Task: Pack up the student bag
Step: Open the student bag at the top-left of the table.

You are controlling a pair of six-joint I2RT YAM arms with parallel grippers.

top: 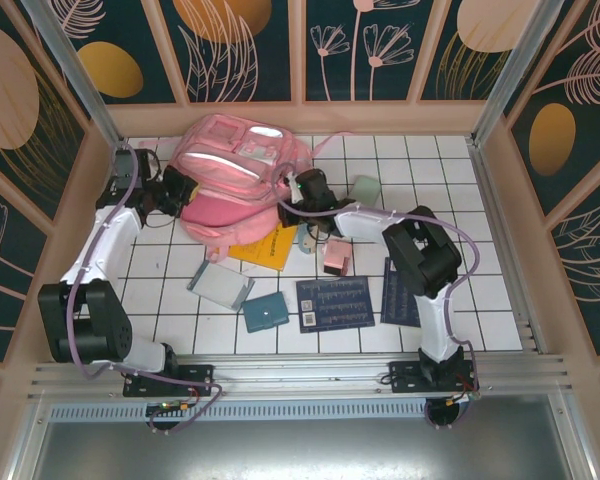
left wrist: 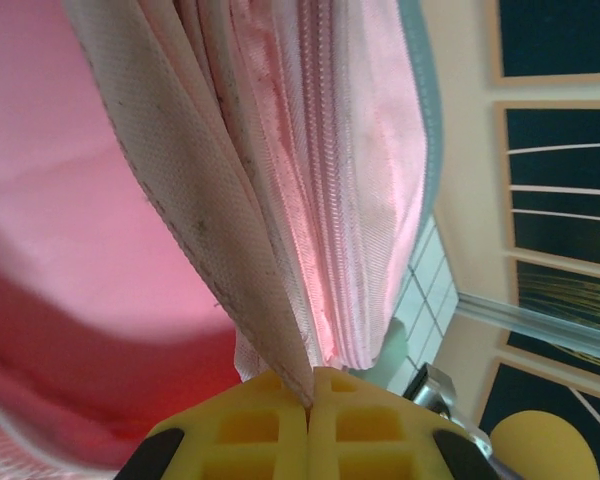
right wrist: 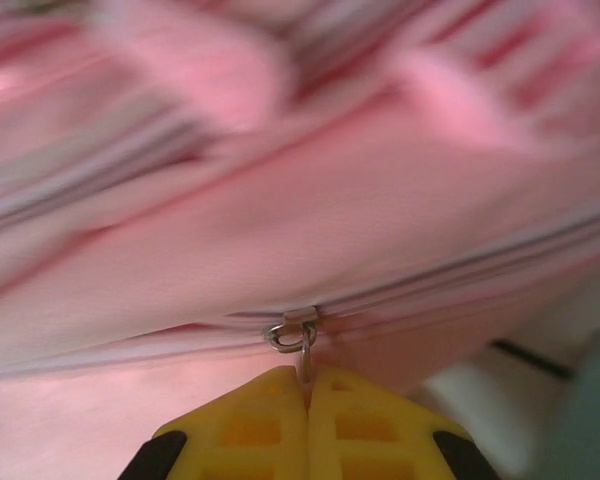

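The student bag (top: 232,172) lies on a tiled table (top: 495,300). The left gripper (left wrist: 309,400) is clamped on its fabric edge. The right gripper (right wrist: 308,385) pinches its zipper pull (right wrist: 302,340).

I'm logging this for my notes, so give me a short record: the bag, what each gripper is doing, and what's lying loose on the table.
Bag: pink backpack, far side of table, its edge over a yellow book
Left gripper: shut on a fold of bag fabric
Right gripper: shut on the zipper pull
Loose items: grey pouch, teal case, dark blue card, small pink box
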